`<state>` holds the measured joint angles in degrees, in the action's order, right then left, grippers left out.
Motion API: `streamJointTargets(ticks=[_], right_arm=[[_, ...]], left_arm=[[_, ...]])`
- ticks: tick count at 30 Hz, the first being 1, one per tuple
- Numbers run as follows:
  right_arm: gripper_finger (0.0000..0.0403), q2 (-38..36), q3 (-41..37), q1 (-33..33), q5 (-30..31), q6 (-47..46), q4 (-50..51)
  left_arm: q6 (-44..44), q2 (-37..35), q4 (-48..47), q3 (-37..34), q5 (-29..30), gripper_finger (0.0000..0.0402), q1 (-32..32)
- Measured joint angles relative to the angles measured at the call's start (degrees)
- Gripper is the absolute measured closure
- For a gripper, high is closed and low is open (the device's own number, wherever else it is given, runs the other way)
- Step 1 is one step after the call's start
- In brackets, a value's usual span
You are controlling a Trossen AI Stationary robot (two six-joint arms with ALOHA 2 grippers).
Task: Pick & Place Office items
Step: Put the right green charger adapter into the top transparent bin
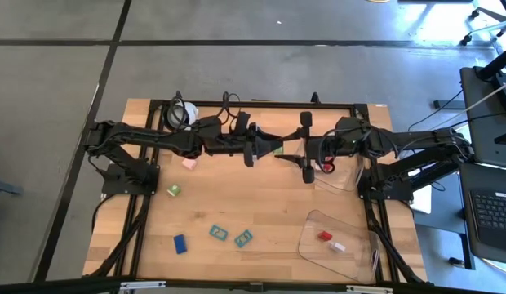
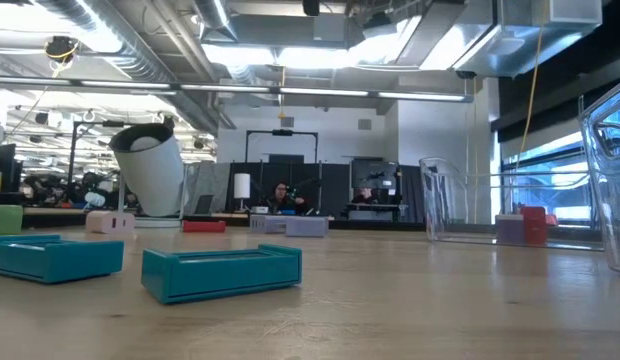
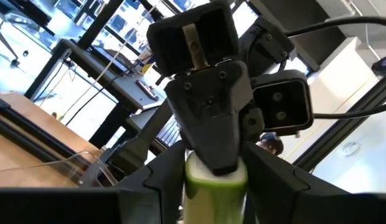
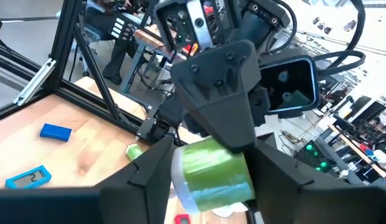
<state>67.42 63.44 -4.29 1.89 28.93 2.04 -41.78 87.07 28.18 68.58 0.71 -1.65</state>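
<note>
I see both arms meeting above the back middle of the bench (image 1: 261, 204), a green piece (image 1: 279, 149) between them in mid-air. In the wrist views the left claw (image 1: 261, 149) and the right claw (image 1: 304, 150) each have their fingers against it, one from either end, narrowly parted. Two teal pieces (image 1: 230, 235) and a blue block (image 1: 180, 243) lie near the front; a red piece (image 1: 325, 236) sits in the front clear tray (image 1: 310, 245).
</note>
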Motion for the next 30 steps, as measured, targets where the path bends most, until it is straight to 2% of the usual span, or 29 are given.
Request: streamJointTargets(ticks=[14, 19, 24, 30], right_arm=[[0.0234, 0.01, -0.02, 0.02, 0.84, -0.03, 2.2], [0.0234, -1.84, -0.02, 0.02, 6.22, -0.03, 5.91], [0.0234, -5.49, -0.04, 0.02, 10.62, -2.63, 10.36], [0.0234, -11.35, -0.04, 0.51, 15.76, -10.19, 20.95]], left_arm=[[-1.74, -0.59, 0.67, -0.02, 0.7, 0.018, -1.71], [-0.47, -2.37, 0.39, 0.0, -3.54, 0.0162, -4.02], [1.01, -4.43, -2.52, 0.02, -8.38, 0.0161, -5.77], [1.03, -4.66, -9.7, 0.02, -8.75, 0.0162, -6.36]])
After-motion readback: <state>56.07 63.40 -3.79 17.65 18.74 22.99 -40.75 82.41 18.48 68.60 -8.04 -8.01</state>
